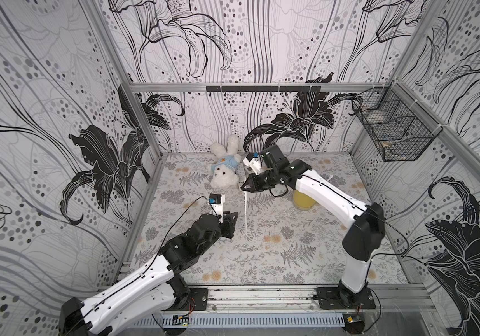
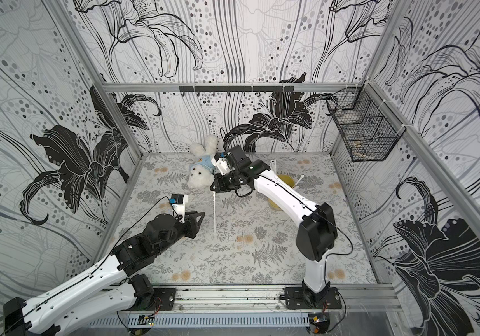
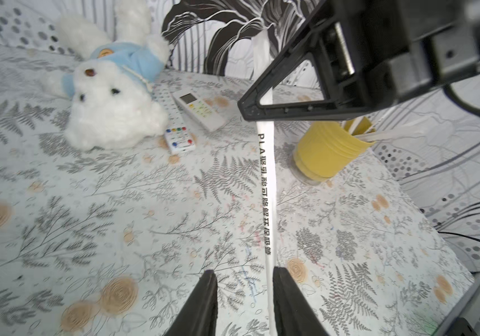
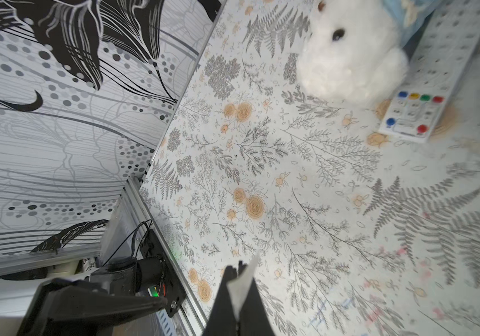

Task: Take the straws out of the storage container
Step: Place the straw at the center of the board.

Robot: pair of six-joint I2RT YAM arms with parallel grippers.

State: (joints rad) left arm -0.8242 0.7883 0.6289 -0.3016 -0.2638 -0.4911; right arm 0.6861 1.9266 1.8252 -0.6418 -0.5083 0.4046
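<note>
Cup (image 1: 301,203) mostly hidden behind right arm (image 1: 330,193). Basket (image 1: 401,145) contents too small to tell. Straw (image 3: 268,189) end cut off, left wrist view.

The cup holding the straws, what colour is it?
Plain yellow cup, clearest in the left wrist view.

A robot lab cell: aluminium frame (image 1: 174,87), wallpapered panels (image 1: 29,131), arms (image 1: 328,195) bolted to a rail (image 1: 262,293) at bottom centre.

Plush white bear (image 1: 223,174) flopped at 11 o'clock on the floral table cover (image 1: 262,256). Two white remotes (image 3: 176,128) sit at its 3 o'clock, and there's a black wire basket (image 1: 392,131) up at 2.
</note>
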